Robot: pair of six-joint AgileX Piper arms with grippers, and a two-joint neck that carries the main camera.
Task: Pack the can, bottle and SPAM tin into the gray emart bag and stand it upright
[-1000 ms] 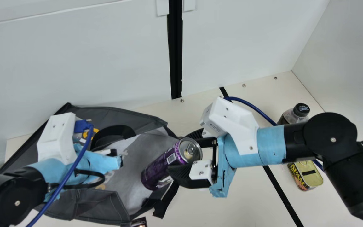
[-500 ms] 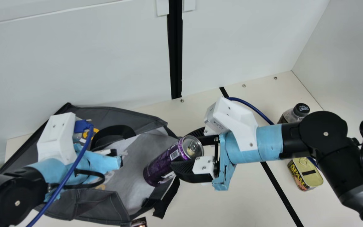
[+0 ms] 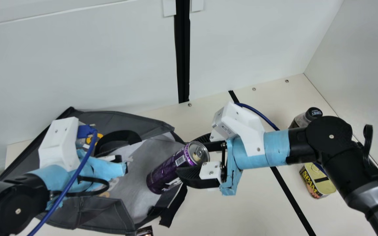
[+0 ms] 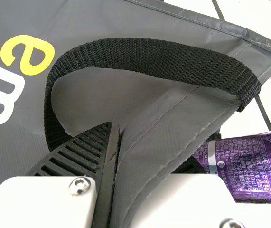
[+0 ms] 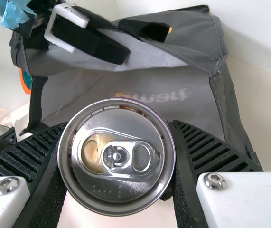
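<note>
And here's the left gripper (image 3: 120, 164), over on the left, closed on a fold of the gray fabric emart bag (image 3: 133, 123) beside its black woven handle (image 4: 149, 59). The bag lies on the cream table (image 3: 235, 209), mouth facing right. At that mouth, the right gripper (image 3: 189, 157) has the tall purple metal can (image 3: 166, 175) squeezed between its black ribbed fingers! It's tilted, pull-tab end up and to the right, base over the pale gray lining; how far in, I can't tell. Out on the right, the clear bottle with dark contents and a black cap (image 3: 298, 121) stands far back, partly behind the right arm, and the rounded yellow SPAM tin (image 3: 323, 186) sits nearer, on the table outside the bag.
</note>
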